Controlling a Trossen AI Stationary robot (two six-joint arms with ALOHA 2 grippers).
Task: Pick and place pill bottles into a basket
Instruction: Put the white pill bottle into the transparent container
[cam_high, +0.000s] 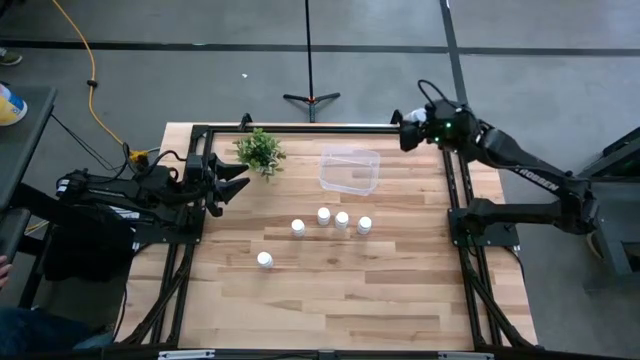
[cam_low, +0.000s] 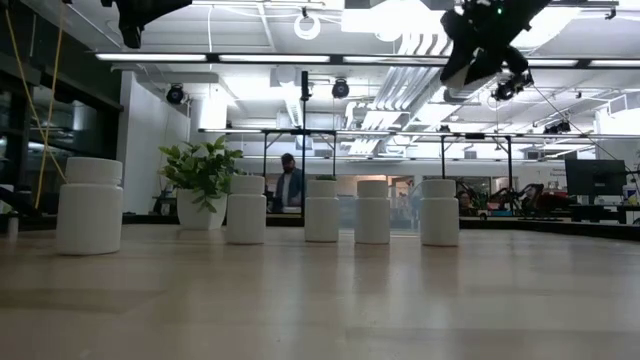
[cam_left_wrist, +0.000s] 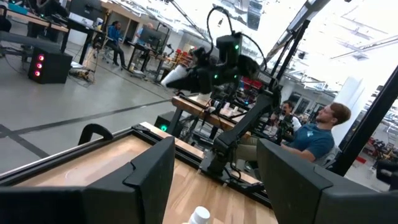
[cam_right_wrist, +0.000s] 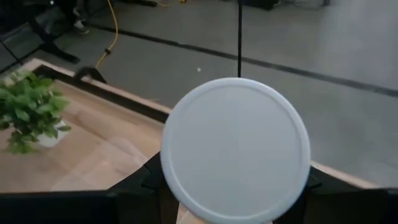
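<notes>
Leftmost, left tool (cam_high: 243, 181) parked, jaws apart, empty, beside plant (cam_high: 260, 150). Five pill bottles (cam_high: 323, 215) standing mid-worktop (cam_high: 400, 290). Basket (cam_high: 350, 170) empty at back. Right tool (cam_high: 407, 130) clenched on sixth bottle (cam_right_wrist: 235, 149), raised near back edge. Carrying step; next likely swing over basket, lower, release.

Right arm is stretched out with its elbow bent, and the right gripper (cam_high: 405, 131) is up in the air with both fingers clamped on a pill bottle (cam_right_wrist: 235, 149), cap facing its wrist camera. Left arm is tucked back high, left gripper (cam_high: 238, 180) empty, fingers (cam_left_wrist: 149, 177) spread apart.
</notes>
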